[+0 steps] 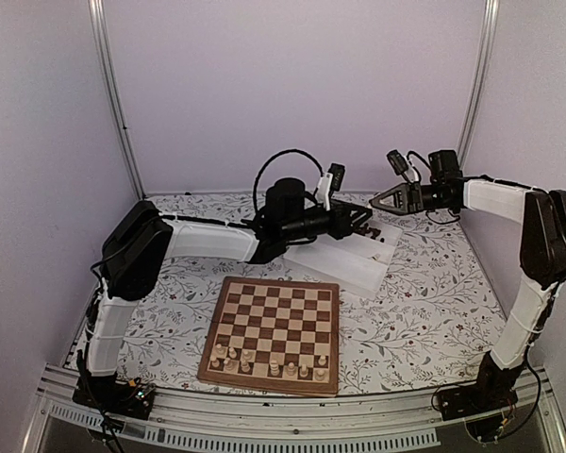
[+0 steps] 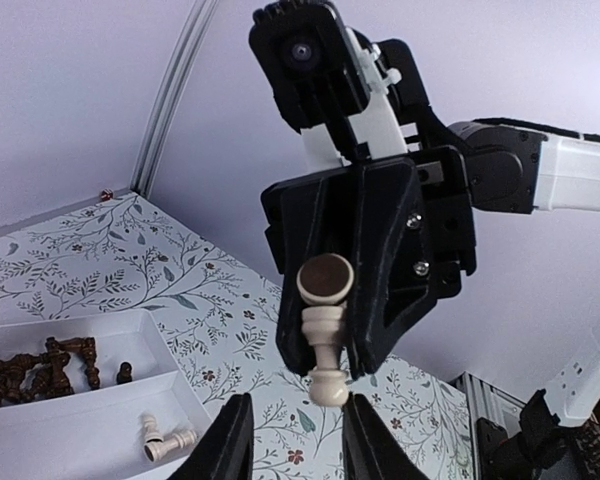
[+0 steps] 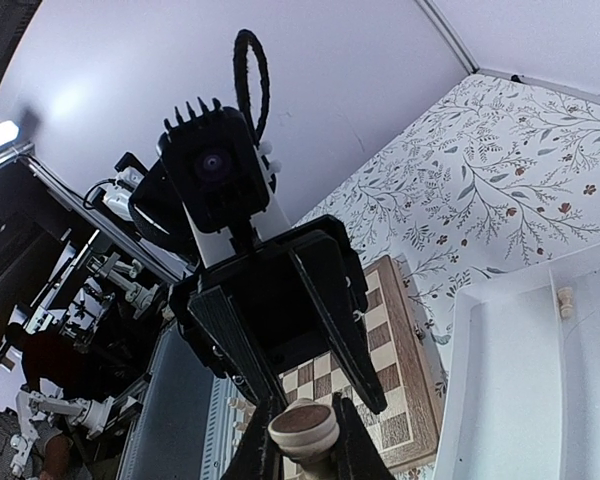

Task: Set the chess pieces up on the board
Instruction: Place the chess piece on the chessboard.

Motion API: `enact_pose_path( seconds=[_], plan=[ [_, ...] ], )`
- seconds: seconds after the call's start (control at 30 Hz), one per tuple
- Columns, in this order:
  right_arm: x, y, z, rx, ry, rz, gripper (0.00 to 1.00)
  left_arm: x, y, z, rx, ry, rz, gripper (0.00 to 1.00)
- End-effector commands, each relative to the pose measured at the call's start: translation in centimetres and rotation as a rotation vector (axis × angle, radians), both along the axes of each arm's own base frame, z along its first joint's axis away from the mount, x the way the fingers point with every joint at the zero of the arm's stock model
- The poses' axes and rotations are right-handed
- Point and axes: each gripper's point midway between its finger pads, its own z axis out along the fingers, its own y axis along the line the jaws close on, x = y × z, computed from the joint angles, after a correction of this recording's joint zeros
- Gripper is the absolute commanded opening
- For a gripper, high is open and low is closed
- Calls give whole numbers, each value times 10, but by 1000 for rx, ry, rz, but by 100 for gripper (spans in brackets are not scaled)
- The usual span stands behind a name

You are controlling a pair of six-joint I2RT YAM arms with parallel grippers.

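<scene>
Above the white plastic tray, the right gripper clamps a pale turned-wood chess piece; the left gripper gapes narrowly. Probably light, rigid, slick: grip its neck.

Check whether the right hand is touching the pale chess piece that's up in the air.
Touching. The left wrist view shows the pale chess piece pinched between the right hand's two fingers, both pressed against its sides.

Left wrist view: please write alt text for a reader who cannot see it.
The right end effector holds a pale chess piece above the open left end effector. A white tray holding dark pieces lies lower left.
</scene>
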Motion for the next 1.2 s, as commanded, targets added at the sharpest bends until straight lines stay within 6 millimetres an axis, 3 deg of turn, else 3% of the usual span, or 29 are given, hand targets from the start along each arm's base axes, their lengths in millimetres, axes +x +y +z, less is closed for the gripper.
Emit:
enact_pose_path(
  seconds=[0.0,0.27,0.53,0.67,0.87,1.03,1.17],
  plan=[
    [-9,-2,13,15,-31,7,12,-1,-3,15,-30,-18,-4,31],
    [-8,-2,11,7,-30,-4,14,-3,-12,17,-40,-16,-38,24],
    [-4,-2,7,-8,-29,-24,15,-3,-17,15,-40,-7,-55,11],
    [5,-2,-2,-40,-23,-59,19,0,-17,13,-39,-7,-52,3],
    [18,-9,-7,-46,25,-90,31,9,-9,2,-32,31,-34,0],
    [36,-27,-23,-44,88,-132,30,21,3,-11,-22,74,-2,0],
    [38,-29,-40,-35,138,-120,23,30,8,-19,-24,107,8,0]
  ],
)
